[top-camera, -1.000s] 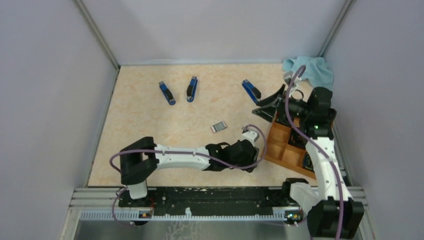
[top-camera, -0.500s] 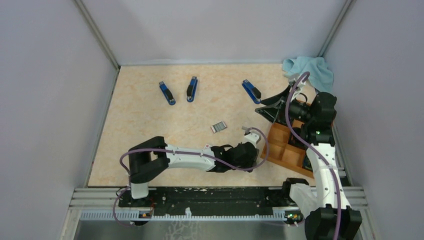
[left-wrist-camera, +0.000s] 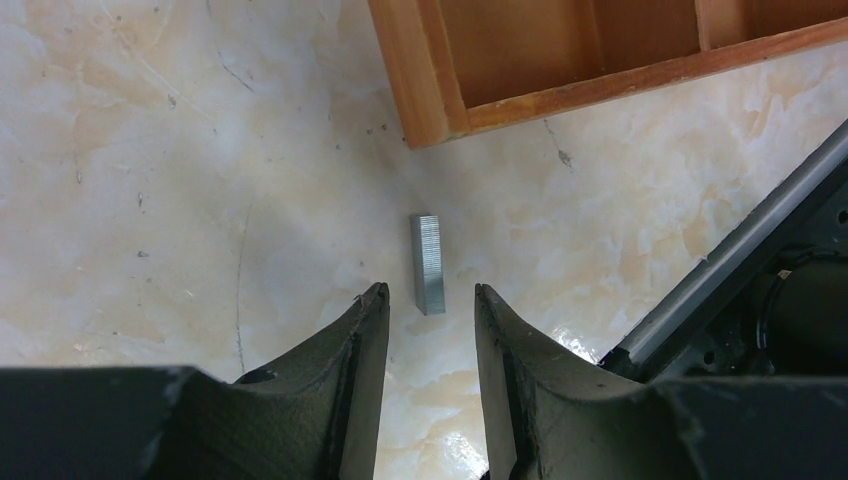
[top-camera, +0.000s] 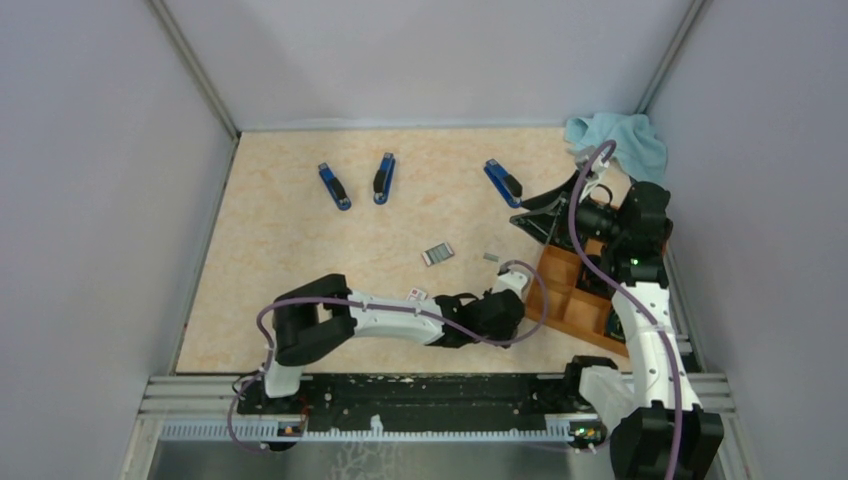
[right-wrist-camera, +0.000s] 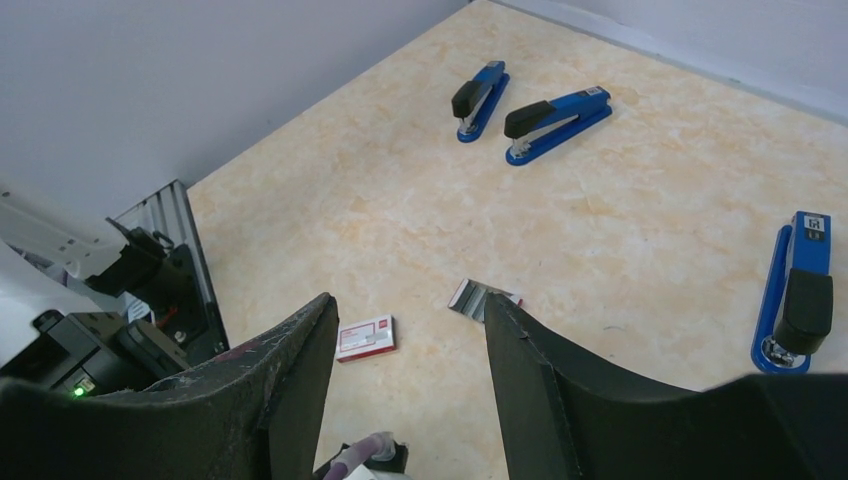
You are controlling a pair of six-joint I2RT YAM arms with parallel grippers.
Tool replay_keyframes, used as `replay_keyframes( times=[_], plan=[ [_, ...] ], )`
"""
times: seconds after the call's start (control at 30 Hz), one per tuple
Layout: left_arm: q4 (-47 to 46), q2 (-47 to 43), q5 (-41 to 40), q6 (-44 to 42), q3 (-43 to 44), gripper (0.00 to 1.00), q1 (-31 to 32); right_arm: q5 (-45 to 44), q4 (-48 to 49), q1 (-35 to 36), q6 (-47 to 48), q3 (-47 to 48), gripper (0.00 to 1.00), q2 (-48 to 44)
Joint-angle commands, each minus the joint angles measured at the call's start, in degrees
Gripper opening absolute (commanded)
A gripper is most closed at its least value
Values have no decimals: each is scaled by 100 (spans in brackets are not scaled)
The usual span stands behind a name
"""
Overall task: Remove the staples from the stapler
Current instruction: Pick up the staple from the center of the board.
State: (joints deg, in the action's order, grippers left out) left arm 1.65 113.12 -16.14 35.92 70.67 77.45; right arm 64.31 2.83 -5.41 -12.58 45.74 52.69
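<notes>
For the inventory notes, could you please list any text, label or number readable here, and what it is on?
No text can be read.
White box: red label, print too small.
Blue stapler at right: white sticker with dark marks, blurred.
Far blue stapler: small white sticker, unreadable.

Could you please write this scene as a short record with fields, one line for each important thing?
staple strip: flat on table, near wooden tray corner
left gripper: open, fingertips either side of the strip's near end, not touching it
right gripper: open, empty
staplers: three, blue, far side of table
other staples: small pile mid-table
</notes>
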Motion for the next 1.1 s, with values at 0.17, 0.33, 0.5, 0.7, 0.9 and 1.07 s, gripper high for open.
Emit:
replay_keyframes(
  times=[0.17, 0.33, 0.5, 0.7, 0.9, 1.07],
  plan=[
    [683, 290, -523, 116, 517, 41, 193, 21, 103, -39, 115, 120, 56, -48],
    [943, 403, -679, 161, 678, 39, 242, 34, 99, -40, 109, 111, 56, -65],
    [1019, 528, -695, 159, 825, 38, 278, 33, 106, -39, 109, 111, 56, -76],
    [1030, 588, -671, 118, 869, 36, 297, 29, 104, -37, 106, 111, 56, -74],
    [1074, 621, -697, 129, 869, 34, 306, 34, 104, -39, 106, 110, 56, -83],
    [1181, 709, -748, 119, 995, 33, 310, 43, 104, -39, 101, 113, 56, -74]
  ],
)
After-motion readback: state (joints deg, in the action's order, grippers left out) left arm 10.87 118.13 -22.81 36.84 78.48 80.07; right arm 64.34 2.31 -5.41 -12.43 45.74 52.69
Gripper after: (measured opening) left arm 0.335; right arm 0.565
